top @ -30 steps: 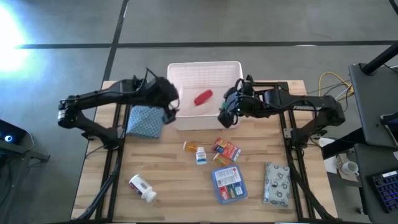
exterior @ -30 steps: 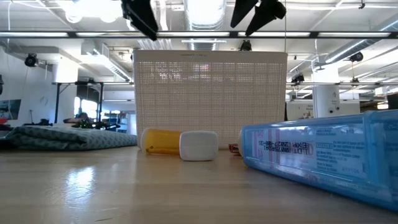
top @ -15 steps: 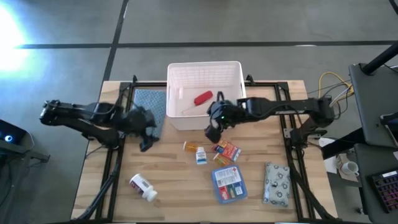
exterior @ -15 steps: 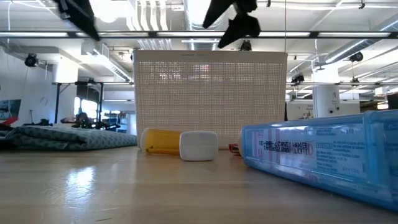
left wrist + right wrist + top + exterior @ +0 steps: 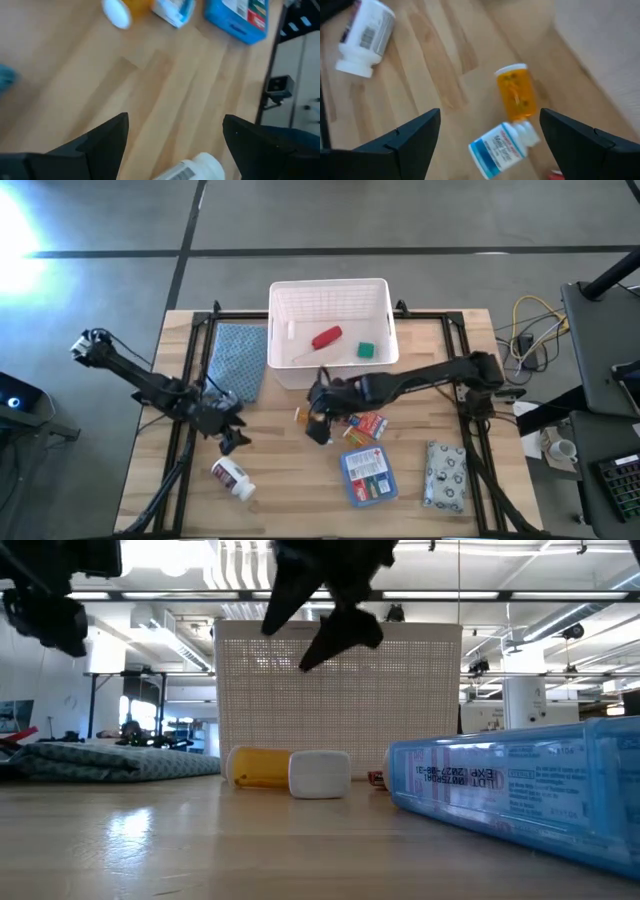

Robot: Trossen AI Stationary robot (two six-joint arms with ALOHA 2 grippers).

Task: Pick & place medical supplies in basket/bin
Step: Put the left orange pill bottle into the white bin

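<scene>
High view: white basket [image 5: 328, 295] at table's far edge holds red tube [image 5: 326, 337], green box [image 5: 366, 350]. Right gripper [image 5: 318, 423] spread wide, empty, over orange vial [image 5: 305, 415], likely next pick. Left gripper [image 5: 229, 439] spread wide, empty, near white pill bottle [image 5: 231, 479]. Blue pack [image 5: 366, 475], patterned pouch [image 5: 445, 474] not yet picked. Label text unreadable.

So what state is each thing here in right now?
Left claw: open, empty, above white pill bottle, which lies on its side.
Right claw: open, empty, over orange vial, lying flat.
Basket: upright, holding red tube and green box.
Blue cloth: flat beside basket.
</scene>
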